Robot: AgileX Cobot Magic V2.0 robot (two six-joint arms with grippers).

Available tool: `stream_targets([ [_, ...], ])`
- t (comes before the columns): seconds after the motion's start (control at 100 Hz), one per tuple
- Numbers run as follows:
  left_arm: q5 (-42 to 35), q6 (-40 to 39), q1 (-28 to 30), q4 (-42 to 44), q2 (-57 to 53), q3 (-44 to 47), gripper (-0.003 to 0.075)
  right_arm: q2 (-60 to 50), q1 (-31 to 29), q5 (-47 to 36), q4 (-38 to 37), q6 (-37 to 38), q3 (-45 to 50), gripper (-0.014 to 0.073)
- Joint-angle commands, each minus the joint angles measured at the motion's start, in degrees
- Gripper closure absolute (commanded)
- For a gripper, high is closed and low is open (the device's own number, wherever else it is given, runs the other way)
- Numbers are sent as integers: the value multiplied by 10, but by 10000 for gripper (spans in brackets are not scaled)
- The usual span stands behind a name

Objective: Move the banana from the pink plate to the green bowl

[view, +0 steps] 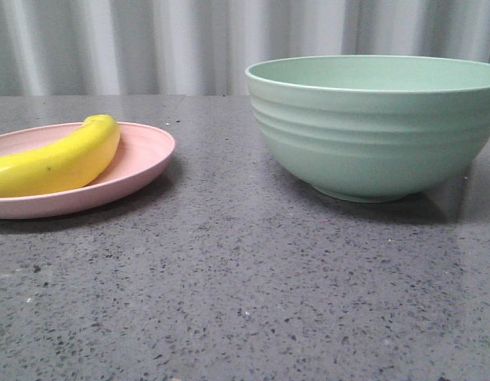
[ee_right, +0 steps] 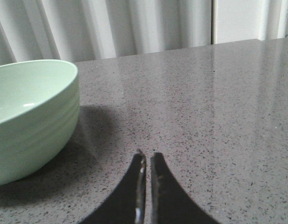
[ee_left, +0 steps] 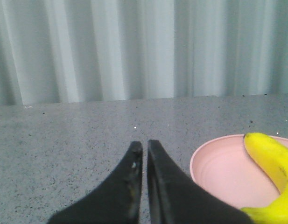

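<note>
Left gripper: fingertips pressed together with only a thin slit between them, pinching nothing, low over the bare table; seen only in the left wrist view.
Right gripper: fingertips likewise closed against each other, empty, over the table; seen only in the right wrist view.
Banana: lies on the pink plate, at about 9 o'clock from the middle of the front view, its near end cut off by the picture's edge, its far tip pointing toward 1 o'clock.
Pink plate: flat on the table, partly out of the picture; in the left wrist view its rim sits near the left gripper's fingers, apart from them.
Green bowl: upright at about 2 o'clock in the front view, well apart from the plate; what shows of its inside holds nothing.
Table: dark grey speckled top.
Curtain: pale pleated backdrop behind the table.
</note>
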Motion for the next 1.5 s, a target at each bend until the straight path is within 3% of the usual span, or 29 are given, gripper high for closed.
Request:
stream_targets([
  [0.0,-30,-5,-1,-7,42,-53,741,40,0,13,-1,-1,-56,657],
  [0.09,-22,-5,-1,-7,83,-90,741,89,0,47,2,-1,-93,657],
  [0.36,-39,-5,-1,-7,195,-158,741,226,0,47,12,-1,-168,657],
  [0.51,-67,-5,-1,-7,238,-164,724,271,0,-8,12,-1,-172,657],
  [0.58,-78,-5,-1,-7,250,-164,645,288,0,-17,12,-1,-172,657],
  [0.68,-96,-5,-1,-7,266,-164,450,305,0,-13,12,-1,-172,657],
  [0.75,-112,-5,-1,-7,277,-164,353,312,0,-13,12,-1,-172,657],
  [0.84,-138,-5,-1,-7,292,-164,309,315,0,-14,12,-1,-172,657],
  [0.96,-155,-5,-2,-7,307,-167,309,316,0,-18,12,-1,-172,657],
  [1.07,-127,-5,-23,-6,323,-183,309,316,0,-22,12,-1,-172,657],
  [1.22,-28,-5,-82,3,363,-229,309,316,0,-27,12,-1,-172,657],
  [1.49,37,-5,-196,-15,456,-303,266,316,0,-27,12,-1,-172,657],
])
